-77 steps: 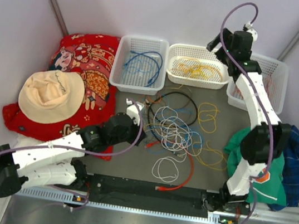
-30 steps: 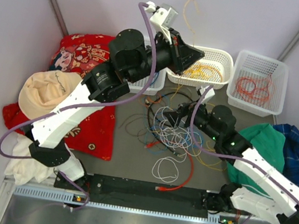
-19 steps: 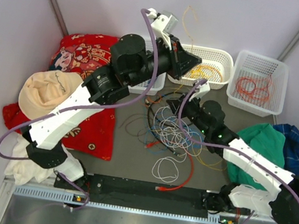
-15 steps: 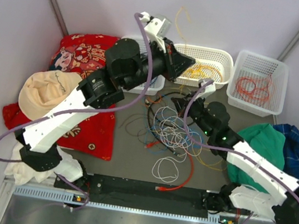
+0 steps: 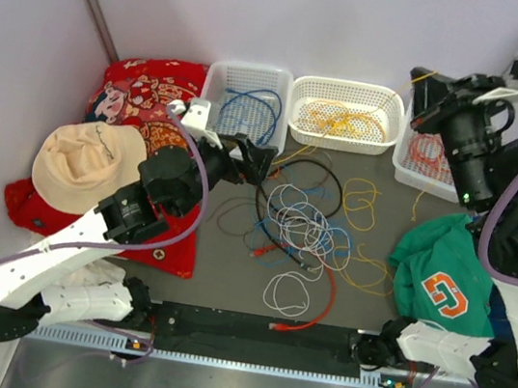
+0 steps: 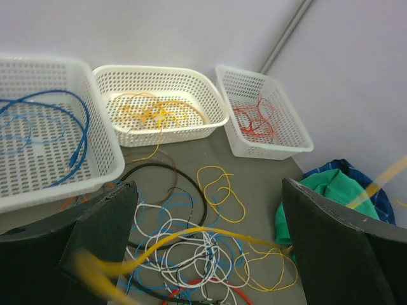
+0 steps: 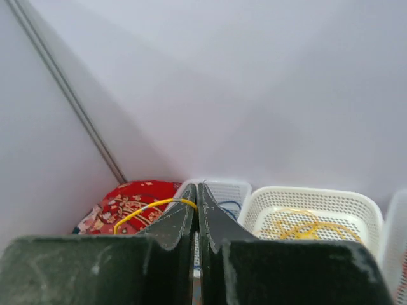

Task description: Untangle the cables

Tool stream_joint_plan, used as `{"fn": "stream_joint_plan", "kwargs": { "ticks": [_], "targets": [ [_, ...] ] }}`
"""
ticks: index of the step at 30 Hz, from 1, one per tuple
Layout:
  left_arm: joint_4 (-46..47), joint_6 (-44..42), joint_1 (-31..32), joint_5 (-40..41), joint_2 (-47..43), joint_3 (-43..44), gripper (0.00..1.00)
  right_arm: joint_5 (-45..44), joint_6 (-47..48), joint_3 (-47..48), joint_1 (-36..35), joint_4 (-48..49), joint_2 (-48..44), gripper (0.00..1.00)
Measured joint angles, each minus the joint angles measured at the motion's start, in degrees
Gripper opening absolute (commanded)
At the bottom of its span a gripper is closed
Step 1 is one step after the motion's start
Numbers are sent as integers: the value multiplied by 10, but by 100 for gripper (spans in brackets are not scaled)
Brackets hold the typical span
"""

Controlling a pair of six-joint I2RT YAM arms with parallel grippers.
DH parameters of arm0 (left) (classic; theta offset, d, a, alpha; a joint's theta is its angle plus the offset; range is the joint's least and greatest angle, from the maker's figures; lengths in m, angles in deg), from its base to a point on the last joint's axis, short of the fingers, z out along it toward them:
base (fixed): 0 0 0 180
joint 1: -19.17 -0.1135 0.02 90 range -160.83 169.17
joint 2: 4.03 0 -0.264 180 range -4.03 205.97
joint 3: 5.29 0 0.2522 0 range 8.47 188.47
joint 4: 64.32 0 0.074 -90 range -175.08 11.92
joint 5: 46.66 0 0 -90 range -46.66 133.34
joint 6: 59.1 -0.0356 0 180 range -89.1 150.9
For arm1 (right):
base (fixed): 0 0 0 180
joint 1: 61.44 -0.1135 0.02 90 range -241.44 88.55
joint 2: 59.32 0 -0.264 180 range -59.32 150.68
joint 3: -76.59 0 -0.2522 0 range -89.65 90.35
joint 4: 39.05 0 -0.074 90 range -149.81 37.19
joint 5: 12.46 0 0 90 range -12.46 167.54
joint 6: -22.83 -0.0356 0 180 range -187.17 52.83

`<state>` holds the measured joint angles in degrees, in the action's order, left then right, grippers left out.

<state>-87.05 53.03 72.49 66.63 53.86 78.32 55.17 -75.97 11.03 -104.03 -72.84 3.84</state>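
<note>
The left gripper (image 5: pixel 250 157) is held wide open beside the tangle of thin white, blue, black and yellow looped cables (image 5: pixel 303 225) spread on the grey tabletop (image 5: pixel 218 271). A thin yellow cable (image 7: pixel 152 206) is pinched in the closed right gripper (image 7: pixel 196 187), held high at the right.

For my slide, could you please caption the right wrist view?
Right gripper shut on a yellow cable, white baskets beyond.
</note>
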Motion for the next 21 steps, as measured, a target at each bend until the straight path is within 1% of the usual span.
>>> {"fn": "stream_joint_plan", "kwargs": {
  "ticks": [3, 6, 8, 11, 14, 18, 21],
  "targets": [
    [16, 14, 0, 20, -33, -61, 99, -22, 17, 84, 7, -47, 35, 0],
    [14, 36, 0, 37, -61, -108, 99, -35, 22, 159, 22, -90, 90, 0],
    [6, 59, 0, 49, -78, -134, 99, -36, 22, 193, 37, -106, 126, 0],
    [-23, 99, 0, 68, -97, -164, 99, -33, 8, 203, 60, -131, 168, 0],
    [-72, 147, 0, 88, -113, -190, 99, -31, -5, 201, 76, -153, 203, 0],
    [-105, 188, 0, 92, -135, -227, 99, -26, -21, 191, 96, -155, 223, 0],
    [-119, 216, 0, 87, -158, -266, 99, -24, -39, 190, 130, -146, 238, 0]
  ]
}}
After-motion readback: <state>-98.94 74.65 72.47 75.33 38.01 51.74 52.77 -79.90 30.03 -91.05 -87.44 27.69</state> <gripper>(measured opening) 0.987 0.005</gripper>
